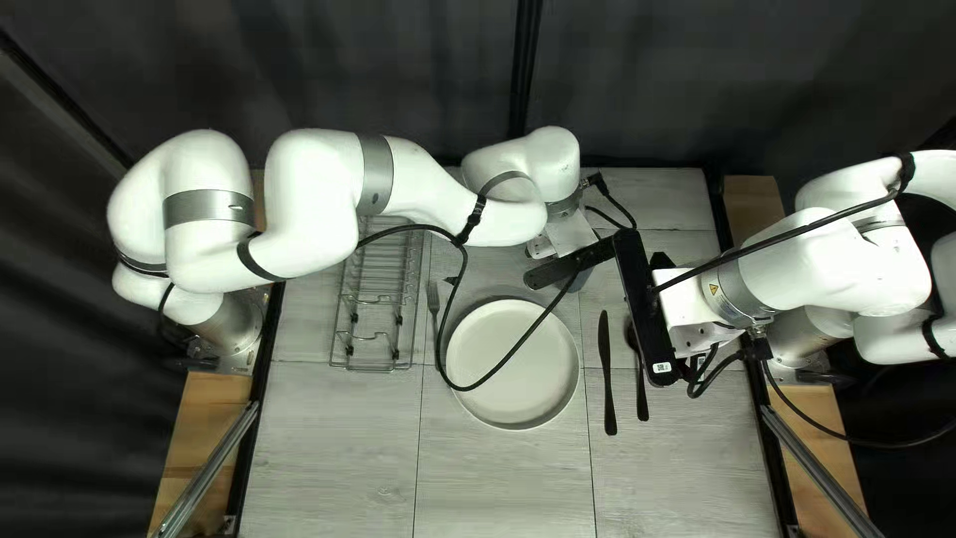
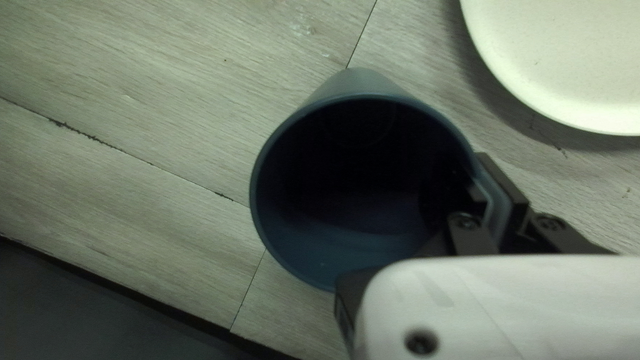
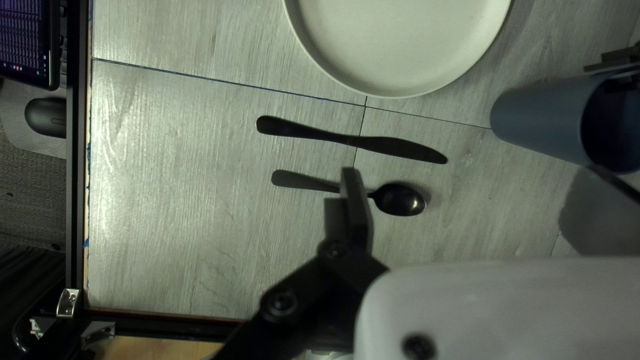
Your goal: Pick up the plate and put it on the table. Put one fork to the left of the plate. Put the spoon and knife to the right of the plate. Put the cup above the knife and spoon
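Note:
My left gripper (image 1: 563,267), beyond the plate (image 1: 513,364), holds the blue cup (image 1: 579,283). In the left wrist view the left gripper (image 2: 491,200) is shut on the cup's wall (image 2: 313,263), one finger inside; whether the cup touches the table is unclear. My right gripper (image 1: 642,304) hides part of the spoon (image 1: 641,394) in the top left view. The right wrist view shows the right gripper (image 3: 490,190) open, one finger over the spoon (image 3: 400,199). Right of the plate lies the knife (image 1: 606,374), with the spoon beyond it; left of it lies a fork (image 1: 433,304).
A wire rack (image 1: 376,299) stands left of the fork, partly under my left arm. Black cables hang from both arms, one crossing over the plate. Beyond the table edge (image 3: 78,167) are a mouse (image 3: 45,117) and a screen (image 3: 27,43).

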